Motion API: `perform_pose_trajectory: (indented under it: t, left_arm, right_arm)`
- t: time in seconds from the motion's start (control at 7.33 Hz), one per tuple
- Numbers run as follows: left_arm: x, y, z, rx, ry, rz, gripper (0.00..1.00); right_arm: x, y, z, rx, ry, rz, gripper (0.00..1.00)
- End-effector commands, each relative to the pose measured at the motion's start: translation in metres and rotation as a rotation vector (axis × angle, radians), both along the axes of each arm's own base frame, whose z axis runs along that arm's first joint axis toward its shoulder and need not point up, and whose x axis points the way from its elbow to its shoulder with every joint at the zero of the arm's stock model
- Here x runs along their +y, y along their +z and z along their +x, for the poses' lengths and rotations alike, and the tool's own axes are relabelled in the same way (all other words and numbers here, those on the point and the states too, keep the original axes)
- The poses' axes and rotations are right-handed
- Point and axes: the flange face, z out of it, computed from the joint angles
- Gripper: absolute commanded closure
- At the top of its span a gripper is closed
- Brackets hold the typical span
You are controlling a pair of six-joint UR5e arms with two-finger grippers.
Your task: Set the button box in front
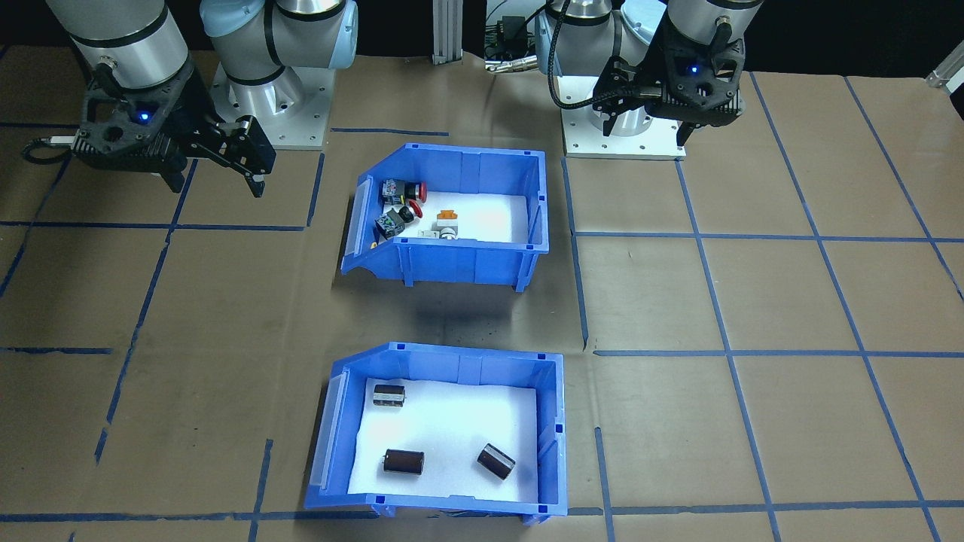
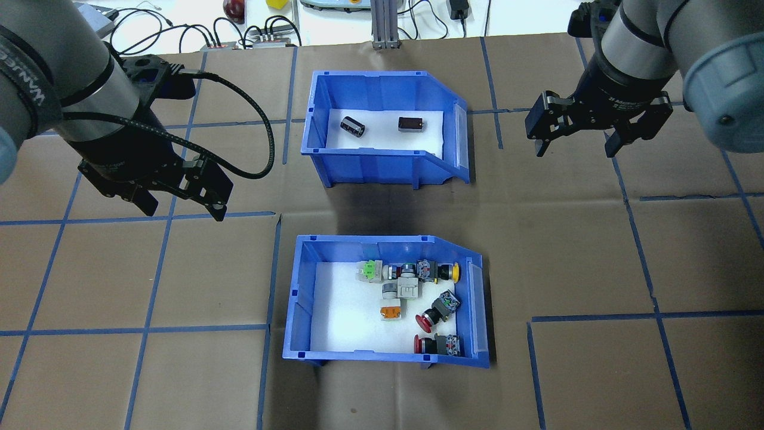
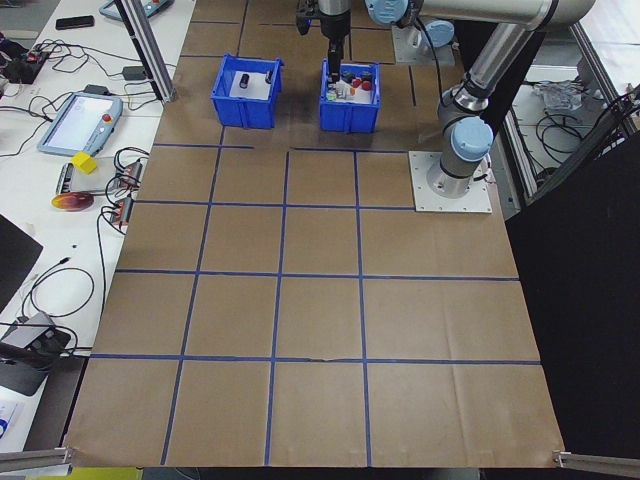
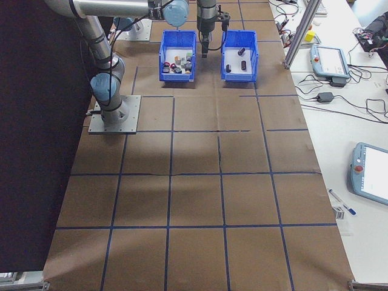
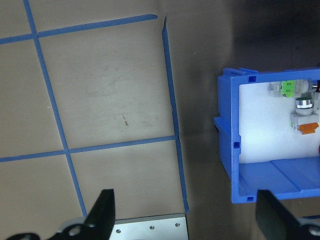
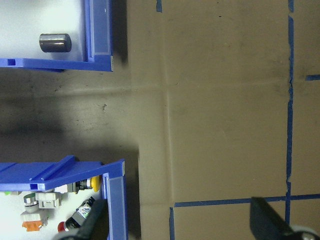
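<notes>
The button box is a blue bin with a white foam floor, standing in the nearer of two rows from the robot. It holds several push-button switches with red, yellow, orange and green parts. It also shows in the front-facing view as the button box. My left gripper hovers open over bare paper to the left of the box, nothing between its fingers. In the left wrist view the box's corner lies to the right. My right gripper hangs open, empty, right of the far bin.
A second blue bin with dark cylinders stands beyond the button box, a gap of brown paper between them. Blue tape lines grid the table. The arms' base plates sit behind the bins. Cables and teach pendants lie on side benches.
</notes>
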Motion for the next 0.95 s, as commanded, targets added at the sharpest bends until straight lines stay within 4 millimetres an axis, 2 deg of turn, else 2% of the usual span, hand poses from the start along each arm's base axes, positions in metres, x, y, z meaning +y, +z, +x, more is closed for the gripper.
perform_pose_trajectory:
  t: [0.0,0.55,0.82]
  left_arm:
    - [0.0002,0.0000,-0.0006,0.000,-0.002,0.000,0.01]
    - [0.0010,-0.0017,-0.0016,0.003,-0.001,0.006,0.01]
    - [0.0085,-0.0098,-0.0017,0.003,-0.003,0.018,0.01]
  right_arm:
    - [-0.0007,0.0005,-0.0002,-0.002,-0.001,-0.006,0.00]
    - [-0.0035,-0.0003,-0.0019,-0.008,-0.005,-0.009,0.00]
    - [-0.0054,-0.0008,-0.0029,0.001,-0.005,-0.009,0.00]
